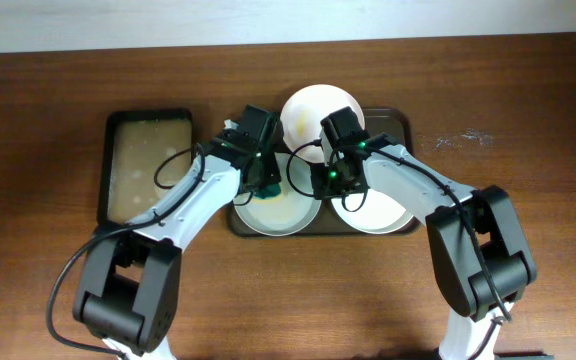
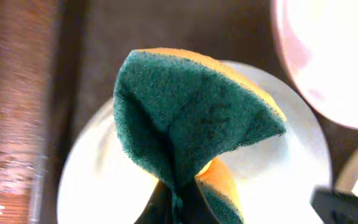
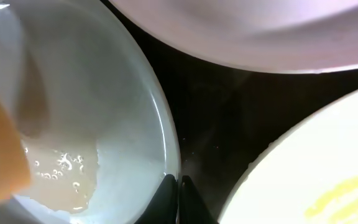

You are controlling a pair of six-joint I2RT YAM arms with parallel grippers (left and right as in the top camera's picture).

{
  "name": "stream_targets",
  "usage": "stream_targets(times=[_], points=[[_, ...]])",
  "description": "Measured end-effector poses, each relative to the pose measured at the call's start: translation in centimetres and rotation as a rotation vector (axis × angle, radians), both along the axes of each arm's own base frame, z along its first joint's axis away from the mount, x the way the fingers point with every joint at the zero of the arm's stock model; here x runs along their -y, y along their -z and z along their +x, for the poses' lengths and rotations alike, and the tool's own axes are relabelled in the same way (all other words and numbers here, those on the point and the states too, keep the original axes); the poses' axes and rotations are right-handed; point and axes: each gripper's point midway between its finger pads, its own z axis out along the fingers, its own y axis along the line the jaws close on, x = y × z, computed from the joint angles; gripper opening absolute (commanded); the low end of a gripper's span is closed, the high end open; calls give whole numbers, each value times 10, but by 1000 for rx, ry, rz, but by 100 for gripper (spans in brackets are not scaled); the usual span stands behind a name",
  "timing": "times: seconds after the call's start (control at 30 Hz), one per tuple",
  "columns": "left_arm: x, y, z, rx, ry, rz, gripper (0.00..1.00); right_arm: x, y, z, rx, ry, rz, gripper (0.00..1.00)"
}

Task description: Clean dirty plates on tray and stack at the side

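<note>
Left hand [image 1: 265,180] is clenched on a folded sponge [image 1: 271,189]. From overhead it hangs over the near-left plate [image 1: 278,212] on the tray [image 1: 393,118], which lies mid-bench, nearer the far edge. The right hand [image 1: 330,186] meets that same plate at its right rim. A near-right plate [image 1: 380,212] lies just beside it, and a far plate [image 1: 308,108] overlaps the tray's far rim. A basin [image 1: 105,170] of cloudy water sits towards the left edge of the bench [image 1: 48,100]. No plate is stacked at the side yet.

From the left wrist, the sponge [image 2: 191,112] is pinched at its fold, its green scouring face spread above the plate [image 2: 104,180]. Whether it touches the plate I cannot tell.

From the right wrist, the right hand [image 3: 179,194] has its fingers drawn together right on the plate's rim, apparently grasping it. Bubbly water pools in that plate [image 3: 92,93]. The near-right plate [image 3: 316,180] carries a yellow smear.

The step looks like scrubbing the near-left plate while the right hand steadies it. To do it well, the rim pinch should be firm. The green face should press flat and sweep in circles from the middle outward. It should stop short of the right fingers, and the pressure should be light enough that the plate neither tips nor slides into its neighbours.
</note>
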Motion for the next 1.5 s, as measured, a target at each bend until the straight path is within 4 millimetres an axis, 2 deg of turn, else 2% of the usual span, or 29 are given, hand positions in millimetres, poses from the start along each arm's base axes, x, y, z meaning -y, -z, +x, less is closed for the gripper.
stream_targets(times=[0.1,0.27,0.33,0.47,0.53,0.6,0.67,0.7,0.77,0.8,0.83,0.87,0.93,0.97,1.0,1.03,1.13,1.2,1.23,1.3,1.4,1.47,1.5], points=[[10,3,-6,-27,25,-52,0,0,0,0,0,0,0,4],[5,33,-27,-62,33,-53,0,1,0,0,2,1,-3,4],[-4,35,-28,-41,19,-19,0,1,0,0,2,0,-3,4],[-35,35,-30,-9,-32,174,0,0,0,1,5,0,-1,4],[-52,21,-30,25,-61,255,0,-1,0,0,4,-3,1,4],[-62,-9,-24,103,-94,271,0,0,0,0,4,-1,-4,4],[-71,-66,-20,243,-140,234,0,1,-2,1,10,0,-12,4],[-73,-83,-21,283,-153,222,0,1,-3,0,14,-2,-18,4],[-85,-118,-29,352,-184,191,0,-5,-17,2,49,-21,-20,4],[-96,-128,-34,363,-210,193,0,-8,-25,3,67,-31,-26,4],[-108,-130,-39,351,-236,204,0,-11,-37,6,92,-40,-38,4],[-122,-127,-44,321,-276,222,0,-18,-59,11,144,-56,-65,4],[-145,-120,-51,265,-352,239,0,-17,-94,15,208,-75,-195,4],[-153,-120,-51,263,-380,238,0,-17,-107,18,238,-75,-238,4],[-161,-119,-50,260,-409,240,0,-19,-129,25,310,-70,-302,4],[-169,-119,-50,257,-436,240,0,-22,-152,30,389,-65,-361,4],[-182,-118,-52,242,-479,243,0,-26,-203,30,553,-77,-532,4],[-191,-116,-55,227,-505,245,0,-31,-223,27,626,-90,-598,5],[-196,-115,-57,217,-519,247,0,-34,-231,25,662,-100,-640,21],[-202,-113,-60,201,-533,248,0,-37,-231,15,659,-120,-672,47],[-202,-111,-63,182,-529,246,0,-36,-213,17,553,-79,-528,61],[-201,-110,-64,176,-526,242,0,-17,-199,28,460,-29,-441,63],[-199,-109,-64,173,-523,234,0,-1,-186,38,386,9,-381,64]])
